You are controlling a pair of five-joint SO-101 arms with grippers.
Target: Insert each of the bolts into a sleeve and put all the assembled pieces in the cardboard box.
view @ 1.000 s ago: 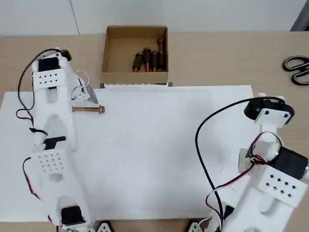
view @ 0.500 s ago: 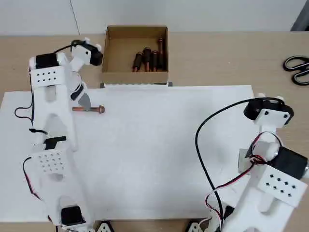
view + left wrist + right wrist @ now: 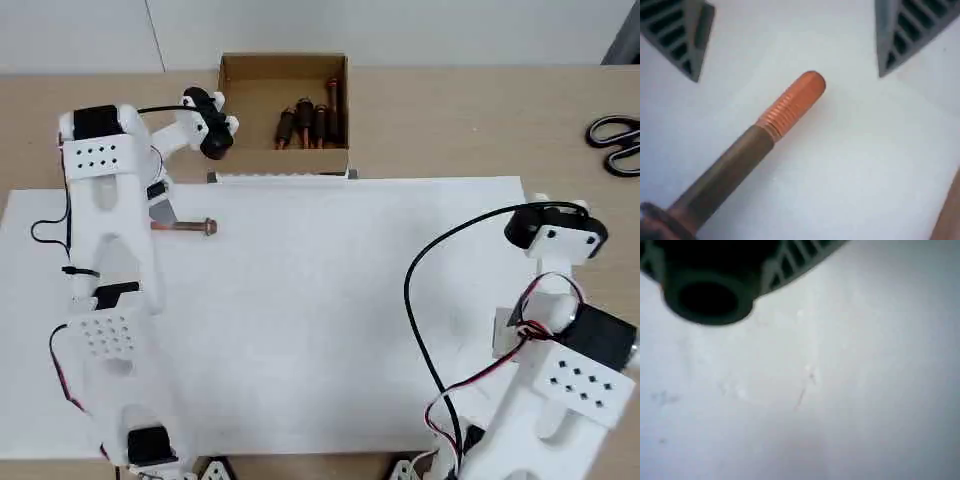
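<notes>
Bolt, sleeved, lies on the sheet near its far left corner; the left gripper hangs over its threaded tip, jaws spread; the right gripper's state cannot be told

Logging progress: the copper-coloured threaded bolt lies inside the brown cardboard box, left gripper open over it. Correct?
No: the high view shows the copper-coloured threaded bolt on the white paper sheet, outside the brown cardboard box, left gripper open over it.

Wood table w/ white sheet, box, scissors
</notes>
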